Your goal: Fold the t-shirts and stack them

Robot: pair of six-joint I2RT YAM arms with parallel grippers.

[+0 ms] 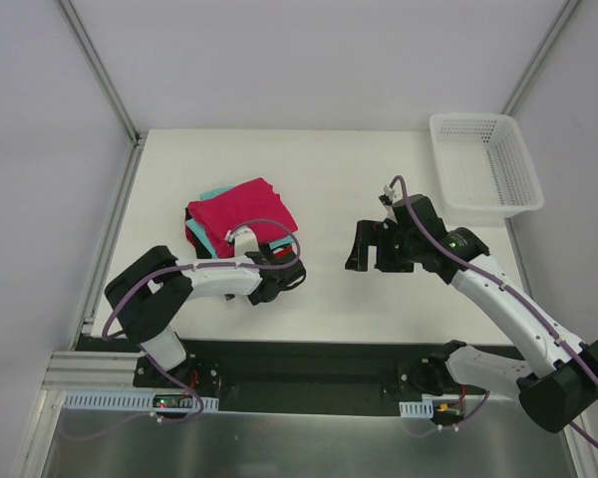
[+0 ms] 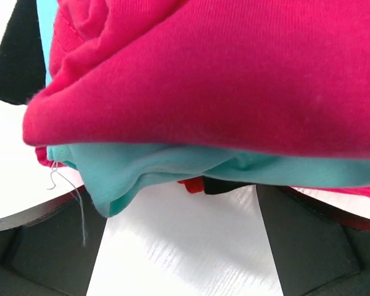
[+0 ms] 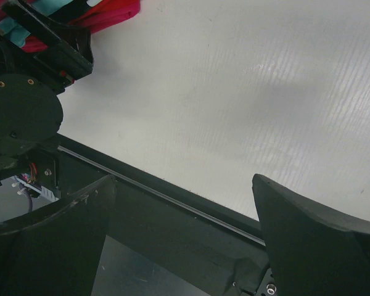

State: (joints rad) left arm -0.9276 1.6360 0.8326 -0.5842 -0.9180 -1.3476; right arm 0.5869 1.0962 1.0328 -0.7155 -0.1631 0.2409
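Observation:
The t-shirts lie as one folded stack (image 1: pixel 241 214) on the left middle of the table, the magenta-pink one on top and teal edges (image 1: pixel 211 194) showing under it. In the left wrist view the magenta shirt (image 2: pixel 234 74) fills the top, with the teal shirt (image 2: pixel 142 166), a bit of red (image 2: pixel 194 184) and dark cloth (image 2: pixel 225 185) beneath. My left gripper (image 1: pixel 279 267) sits at the stack's near right edge, open (image 2: pixel 179 246), holding nothing. My right gripper (image 1: pixel 367 249) hovers open and empty over bare table to the right (image 3: pixel 185 234).
A white mesh basket (image 1: pixel 478 119) stands at the back right corner. The right wrist view shows the left arm's wrist (image 3: pixel 24 105) and the black rail (image 3: pixel 172 197) along the table's near edge.

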